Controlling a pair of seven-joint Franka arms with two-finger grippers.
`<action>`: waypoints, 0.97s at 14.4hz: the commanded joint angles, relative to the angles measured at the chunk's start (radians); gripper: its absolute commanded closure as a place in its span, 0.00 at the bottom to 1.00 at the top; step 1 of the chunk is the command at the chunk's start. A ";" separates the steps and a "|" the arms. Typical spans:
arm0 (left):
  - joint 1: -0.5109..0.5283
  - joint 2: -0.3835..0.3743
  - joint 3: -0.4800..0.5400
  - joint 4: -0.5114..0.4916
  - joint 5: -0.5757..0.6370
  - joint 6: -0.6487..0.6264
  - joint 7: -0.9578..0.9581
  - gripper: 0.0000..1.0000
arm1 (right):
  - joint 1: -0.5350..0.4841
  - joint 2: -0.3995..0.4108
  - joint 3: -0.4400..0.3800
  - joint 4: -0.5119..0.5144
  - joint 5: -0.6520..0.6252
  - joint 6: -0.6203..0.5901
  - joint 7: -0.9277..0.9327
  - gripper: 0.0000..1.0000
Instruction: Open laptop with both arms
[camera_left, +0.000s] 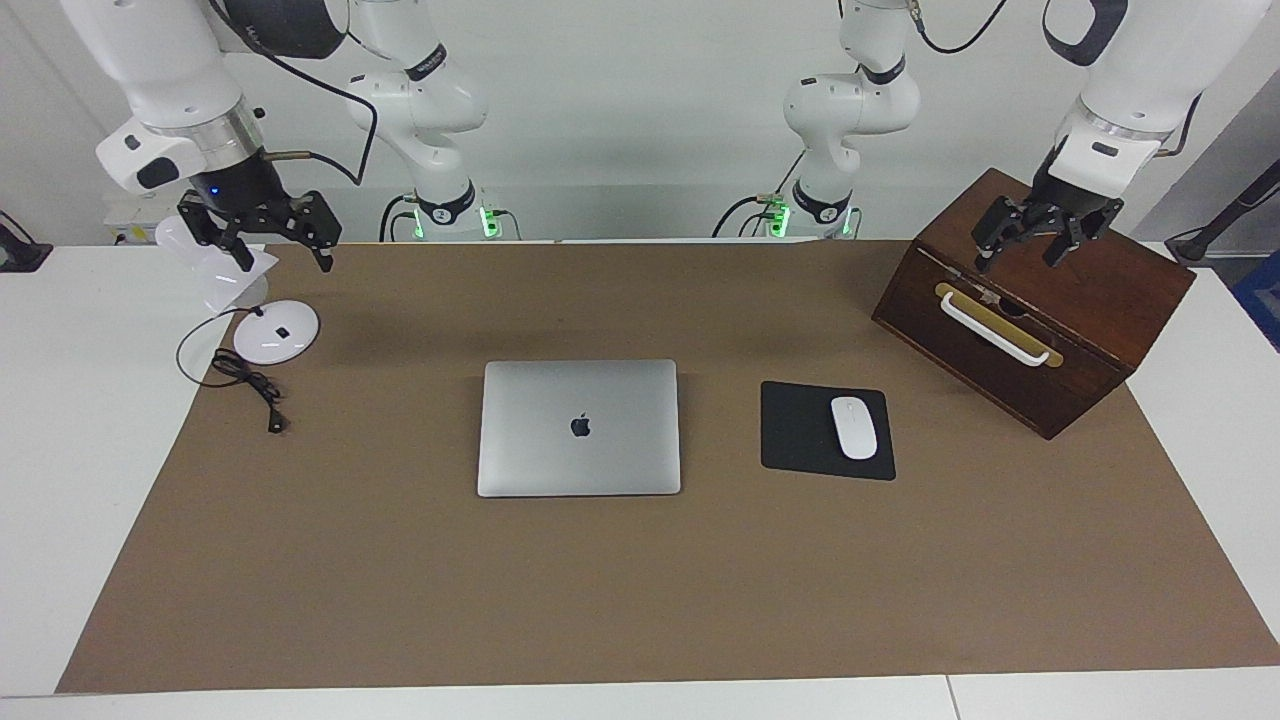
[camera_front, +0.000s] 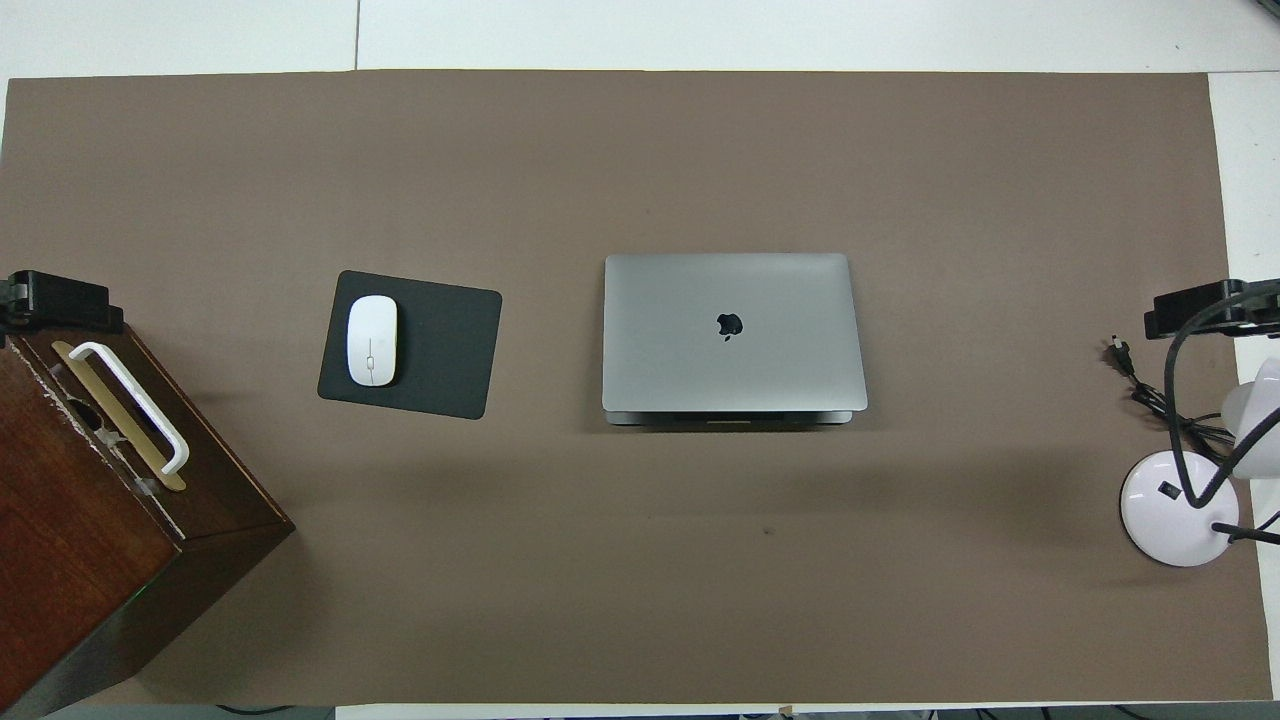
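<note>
The silver-grey laptop (camera_left: 578, 428) (camera_front: 733, 330) lies closed and flat in the middle of the brown mat, its dark logo facing up. My left gripper (camera_left: 1017, 262) (camera_front: 60, 300) hangs open over the wooden box at the left arm's end of the table, well away from the laptop. My right gripper (camera_left: 286, 262) (camera_front: 1195, 310) hangs open over the white desk lamp at the right arm's end, also away from the laptop. Neither gripper holds or touches anything.
A black mouse pad (camera_left: 800, 430) (camera_front: 440, 345) with a white mouse (camera_left: 854, 427) (camera_front: 371, 339) lies beside the laptop toward the left arm's end. A dark wooden box (camera_left: 1090, 300) (camera_front: 90, 540) with a white handle stands there. A white lamp (camera_left: 276, 331) (camera_front: 1170, 505) trails a black cable.
</note>
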 joint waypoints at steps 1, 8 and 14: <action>-0.011 -0.027 0.008 -0.026 0.017 -0.004 0.009 0.00 | -0.003 -0.018 0.005 -0.020 -0.009 0.009 0.007 0.00; -0.009 -0.029 0.008 -0.027 0.017 -0.010 0.005 0.00 | -0.003 -0.019 0.005 -0.020 -0.009 0.010 0.005 0.00; -0.006 -0.029 0.012 -0.029 0.017 -0.012 0.005 0.00 | -0.001 -0.016 0.005 -0.015 -0.009 0.011 0.004 0.00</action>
